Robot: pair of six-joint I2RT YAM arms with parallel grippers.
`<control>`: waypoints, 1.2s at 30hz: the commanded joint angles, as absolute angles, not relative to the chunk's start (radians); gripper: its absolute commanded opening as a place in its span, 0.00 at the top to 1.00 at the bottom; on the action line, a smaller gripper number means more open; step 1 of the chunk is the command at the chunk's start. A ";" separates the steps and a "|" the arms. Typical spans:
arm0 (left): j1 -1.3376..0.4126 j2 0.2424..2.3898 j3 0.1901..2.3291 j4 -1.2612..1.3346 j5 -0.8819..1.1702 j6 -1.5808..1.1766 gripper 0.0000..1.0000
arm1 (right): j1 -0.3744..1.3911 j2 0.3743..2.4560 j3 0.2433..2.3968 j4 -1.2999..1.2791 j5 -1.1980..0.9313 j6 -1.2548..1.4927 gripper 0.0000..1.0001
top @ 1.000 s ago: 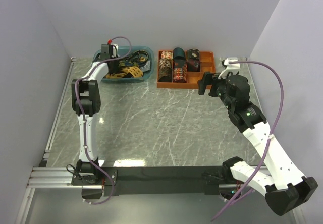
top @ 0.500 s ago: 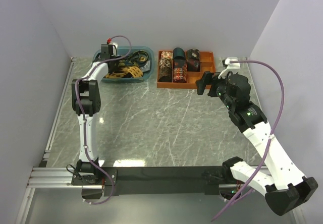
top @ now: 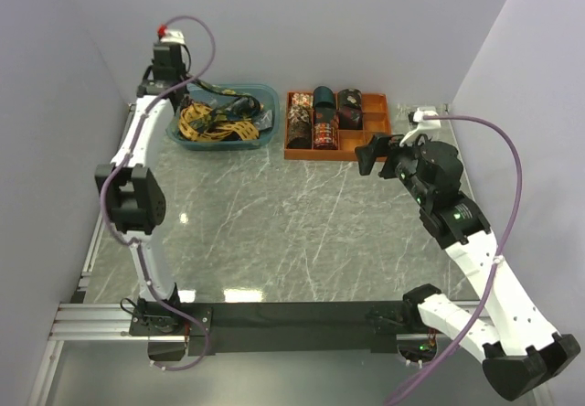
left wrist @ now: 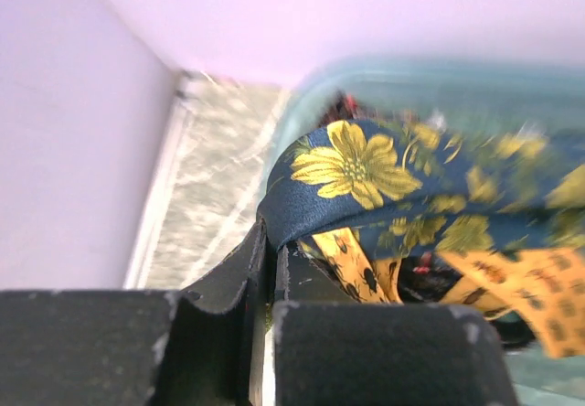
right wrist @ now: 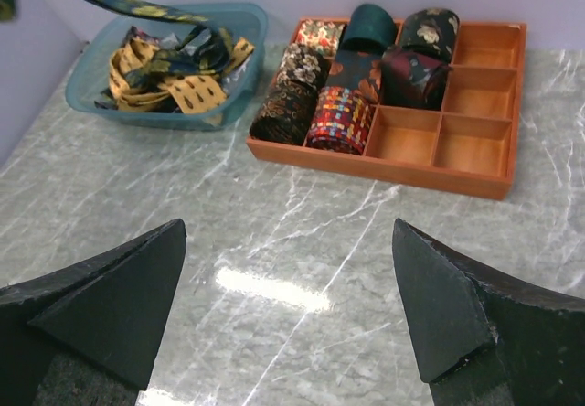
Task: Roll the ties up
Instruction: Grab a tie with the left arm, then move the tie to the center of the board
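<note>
Left gripper has its 2 fingers pressed together on a fold of the navy tie, a dark blue cloth printed with yellow flowers. It hangs above the left rear corner of the teal tub, higher than the rim.

From that pinch the navy tie runs down over the rim and into the tub. Its lower length lies there among a loose heap of yellow ties with dark motifs and some darker cloth. The wrist view is blurred toward the tub's far side, so the tangle there cannot be sorted out.

An orange tray stands just beside the tub, on its right, on the same marble table. Rolled ties lie on their sides in the tray's compartments nearest the tub, among them floral, teal, dark red and multicoloured rolls.

Right gripper is well apart from the tub, off to its right and in front of the tray. Its 2 fingers are spread wide over the table, holding nothing and touching nothing.
</note>
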State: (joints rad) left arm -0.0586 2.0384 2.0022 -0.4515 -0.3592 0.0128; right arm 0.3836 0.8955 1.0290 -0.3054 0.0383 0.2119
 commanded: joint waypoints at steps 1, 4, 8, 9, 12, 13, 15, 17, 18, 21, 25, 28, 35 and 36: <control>-0.055 1.893 2.086 -0.524 -0.433 -0.054 0.99 | 0.388 0.850 1.006 -0.242 0.029 0.196 0.00; -0.055 1.812 2.135 -0.552 -0.486 -0.054 0.99 | 0.390 0.828 0.980 -0.221 0.011 0.207 0.00; -0.049 1.663 2.074 -0.458 -0.583 -0.017 0.99 | 0.390 0.816 0.956 -0.199 -0.021 0.230 0.00; -0.034 1.599 2.056 -0.434 -0.589 -0.014 0.98 | 0.388 0.816 0.950 -0.198 -0.028 0.233 0.00; 0.027 1.499 2.017 -0.377 -0.555 -0.025 0.98 | 0.390 0.810 0.937 -0.187 -0.041 0.235 0.00; 0.038 1.485 2.019 -0.374 -0.563 -0.020 0.98 | 0.388 0.808 0.936 -0.186 -0.044 0.233 0.00; 0.073 1.465 2.049 -0.380 -0.572 -0.011 0.98 | 0.388 0.808 0.933 -0.179 -0.049 0.227 0.00; 0.097 1.459 2.078 -0.379 -0.565 0.027 0.98 | 0.388 0.810 0.933 -0.175 -0.055 0.224 0.00; 0.115 1.460 2.091 -0.374 -0.566 0.037 0.98 | 0.388 0.813 0.931 -0.172 -0.060 0.224 0.00; 0.139 1.462 2.132 -0.342 -0.575 0.090 0.99 | 0.388 0.816 0.933 -0.166 -0.074 0.227 0.00; 0.158 1.454 2.138 -0.304 -0.503 0.164 0.99 | 0.388 0.810 0.930 -0.169 -0.072 0.222 0.00; 0.158 1.448 2.131 -0.346 -0.300 0.157 0.99 | 0.390 0.798 0.927 -0.169 -0.054 0.212 0.00; -0.086 1.323 1.731 -0.247 0.003 0.207 0.93 | 0.388 0.787 0.914 -0.170 -0.022 0.212 0.00; -0.125 1.313 1.680 -0.233 -0.033 0.224 0.93 | 0.388 0.785 0.916 -0.173 -0.014 0.215 0.00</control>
State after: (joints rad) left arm 0.0048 1.3453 1.7920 -0.3027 -0.1406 0.1581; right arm 0.3836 0.8047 0.9230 -0.2150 -0.0418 0.2192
